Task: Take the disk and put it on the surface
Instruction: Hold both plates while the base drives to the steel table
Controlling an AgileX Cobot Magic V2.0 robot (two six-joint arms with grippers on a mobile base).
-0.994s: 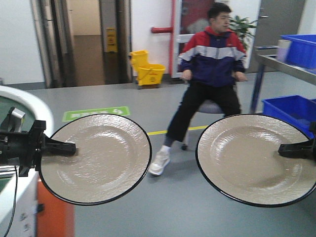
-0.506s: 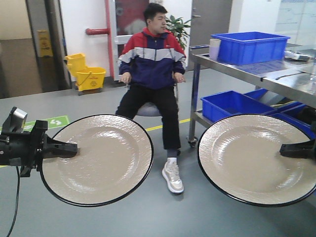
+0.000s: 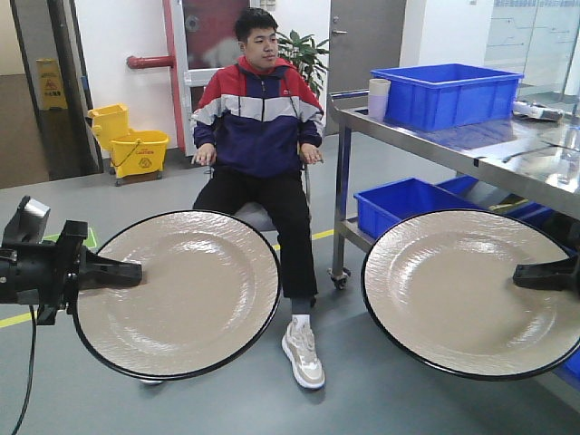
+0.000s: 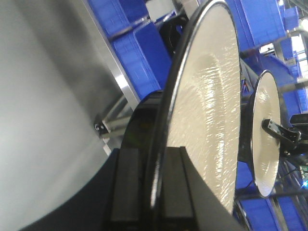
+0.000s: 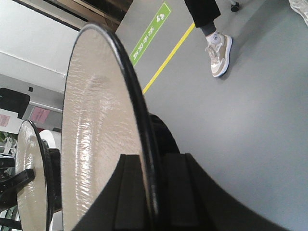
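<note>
Two disks show: beige plates with black rims, both held steeply tilted above the grey floor. The left disk [image 3: 181, 294] [image 4: 207, 110] has my left gripper [image 3: 127, 270] [image 4: 156, 154] shut on its left rim. The right disk [image 3: 462, 290] [image 5: 96, 134] has my right gripper [image 3: 526, 275] [image 5: 149, 161] shut on its right rim. The surface [image 3: 507, 145], a glossy metal tabletop, stands at the right, behind and above the right disk. Each wrist view also shows the other disk [image 4: 267, 139] [image 5: 29, 178] edge-on.
A man [image 3: 258, 118] sits on a stool straight ahead, his feet near the gap between the plates. A blue bin [image 3: 449, 91] and stacked cups [image 3: 378, 98] stand on the metal table. More blue bins [image 3: 408, 204] sit beneath. A yellow mop bucket [image 3: 136, 149] is far left.
The whole view has swung to the right: the man and the metal table have slid left in the frame and come closer. Both plates stay gripped in the same pose.
</note>
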